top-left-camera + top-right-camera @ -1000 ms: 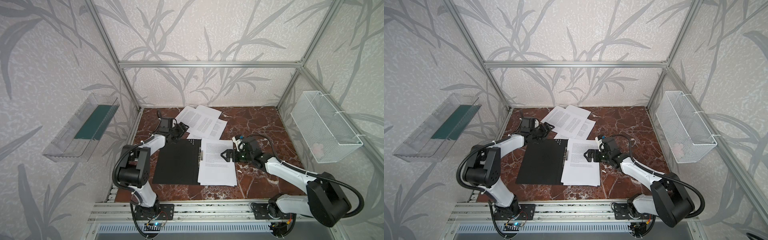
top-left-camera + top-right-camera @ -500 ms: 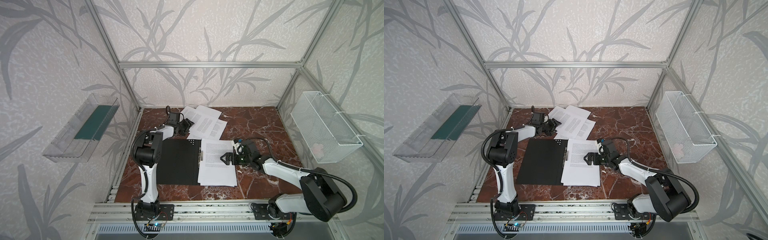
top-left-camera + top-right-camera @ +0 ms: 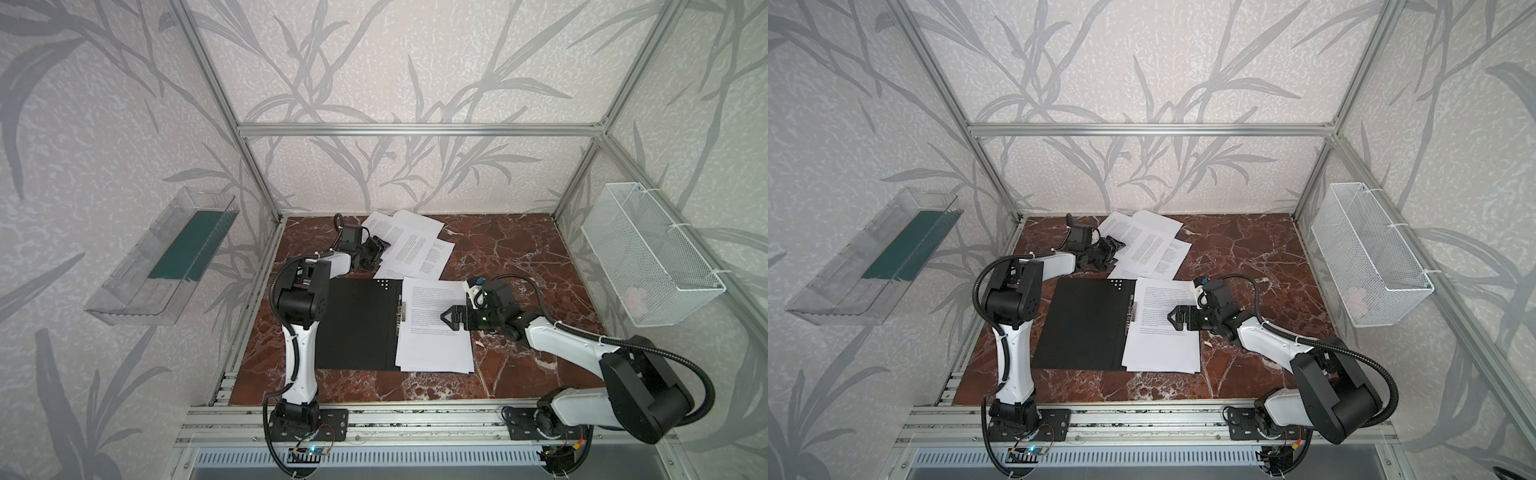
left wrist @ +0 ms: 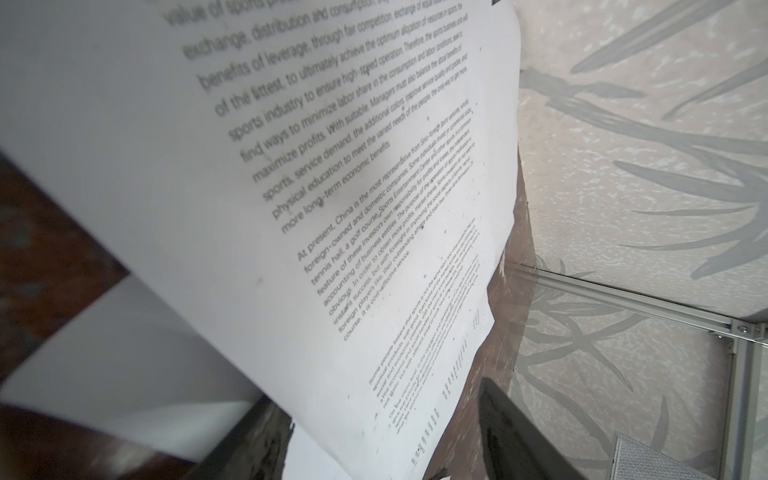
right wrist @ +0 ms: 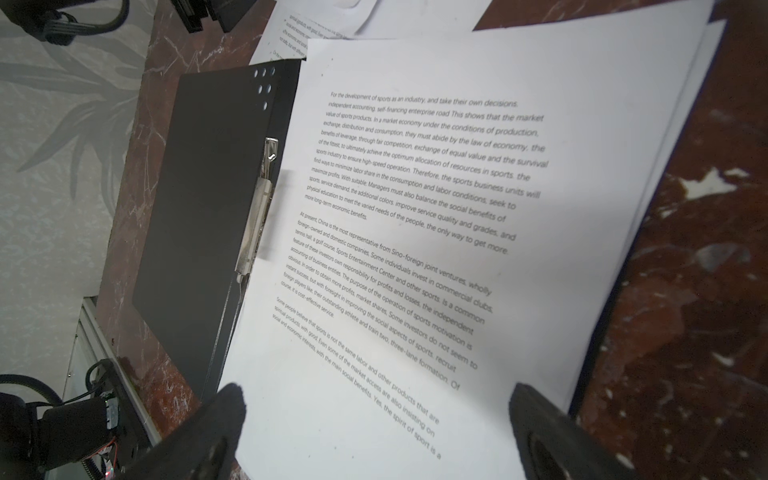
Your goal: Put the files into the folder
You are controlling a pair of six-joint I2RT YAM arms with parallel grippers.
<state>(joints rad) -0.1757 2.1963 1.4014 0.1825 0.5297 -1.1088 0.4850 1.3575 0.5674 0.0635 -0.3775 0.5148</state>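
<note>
The folder (image 3: 357, 324) (image 3: 1084, 324) lies open and flat, black inside up, its metal spine clip (image 5: 259, 208) in the middle. A stack of files (image 3: 434, 345) (image 5: 415, 249) rests on its right half. My right gripper (image 3: 451, 318) (image 5: 374, 436) stands wide open low over that stack, one dark finger (image 5: 216, 424) at each side of the text. Several loose files (image 3: 411, 245) (image 3: 1150, 245) lie fanned behind the folder. My left gripper (image 3: 376, 249) (image 4: 365, 449) is at their left edge, open, with a raised, curved sheet (image 4: 332, 187) running between its fingers (image 4: 511, 432).
A clear plastic tray (image 3: 174, 253) with a green insert hangs on the left wall. A white wire basket (image 3: 648, 257) hangs on the right wall. The marble tabletop (image 3: 519, 249) is ringed by aluminium posts and rails.
My left gripper has moved from the folder's back left corner back and right to the loose files, its elbow sinking and its jaws narrowing a little. The right gripper has barely moved.
</note>
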